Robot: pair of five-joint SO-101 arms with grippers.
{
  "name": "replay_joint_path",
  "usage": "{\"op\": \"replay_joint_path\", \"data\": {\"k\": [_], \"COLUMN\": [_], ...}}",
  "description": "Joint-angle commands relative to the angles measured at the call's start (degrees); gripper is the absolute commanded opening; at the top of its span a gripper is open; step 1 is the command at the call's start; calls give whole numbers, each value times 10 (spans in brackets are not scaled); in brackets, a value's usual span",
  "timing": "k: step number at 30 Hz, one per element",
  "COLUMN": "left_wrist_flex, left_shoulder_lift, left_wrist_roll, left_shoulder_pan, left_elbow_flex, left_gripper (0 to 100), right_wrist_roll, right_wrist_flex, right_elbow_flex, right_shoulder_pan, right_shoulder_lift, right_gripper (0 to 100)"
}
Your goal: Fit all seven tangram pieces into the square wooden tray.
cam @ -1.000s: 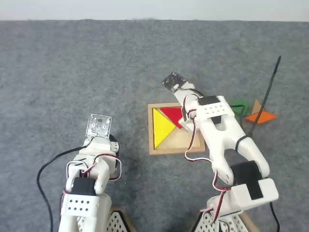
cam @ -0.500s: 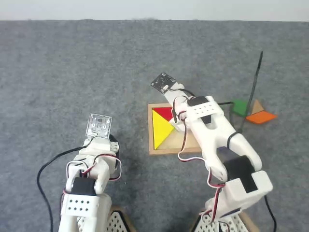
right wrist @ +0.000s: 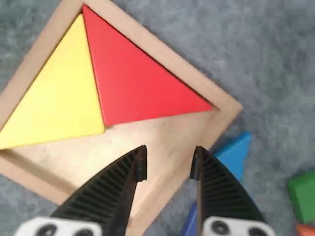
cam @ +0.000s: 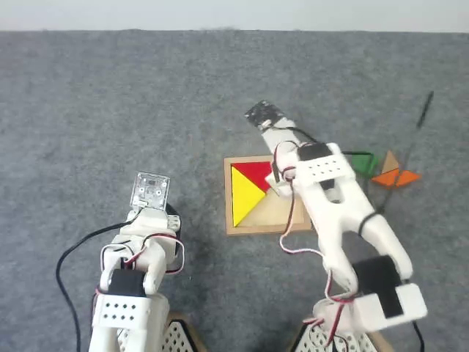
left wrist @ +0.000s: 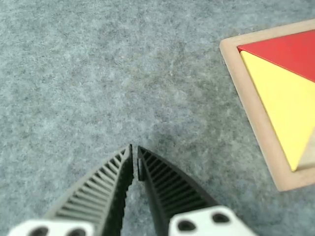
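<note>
The square wooden tray [cam: 229,198] lies at the middle of the table and holds a yellow triangle [cam: 244,194] and a red triangle [cam: 258,173]. My right arm [cam: 315,176] stretches over the tray's right half. In the right wrist view my right gripper [right wrist: 169,160] is open above the bare tray floor [right wrist: 147,132], just below the red triangle [right wrist: 138,83] and yellow triangle [right wrist: 54,98]. A blue piece [right wrist: 231,152] lies against the tray's outer corner. My left gripper [left wrist: 134,152] is shut over the carpet, well apart from the tray [left wrist: 246,103].
Right of the tray lie a green piece [cam: 363,160], an orange piece [cam: 396,177] and a tan piece [cam: 390,161]. A thin black cable [cam: 414,139] rises there. Grey carpet covers the table, with open room on the left and far side.
The right arm swung left over the tray half a second ago and has come back to the right. The black cable shifted with it. The left arm has not moved.
</note>
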Motion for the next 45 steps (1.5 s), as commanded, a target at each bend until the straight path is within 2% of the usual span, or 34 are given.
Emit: {"op": "replay_joint_path", "data": {"k": [1, 8, 14, 22, 39, 43, 45], "left_wrist_flex": [0, 0, 0, 0, 0, 0, 0], "left_shoulder_lift": [-7, -7, -7, -7, -7, -7, -7], "left_wrist_roll": [3, 3, 3, 3, 3, 3, 3], "left_shoulder_pan": [-2, -2, -2, -2, -2, -2, -2], "left_elbow_flex": [-11, -11, -11, -11, -11, -11, -11], "left_gripper": [14, 14, 14, 14, 14, 14, 14], "right_wrist_roll": [-61, -113, -161, -164, -165, -146, -76], "right_wrist_flex": [7, -35, -69, -73, -68, -25, 25], "right_elbow_flex": [2, 5, 4, -7, -8, -47, -91], "right_shoulder_pan": [58, 164, 177, 206, 211, 280, 317], "right_shoulder_lift": [-42, 11, 50, 51, 49, 8, -3], "right_gripper": [155, 155, 155, 155, 155, 155, 155]}}
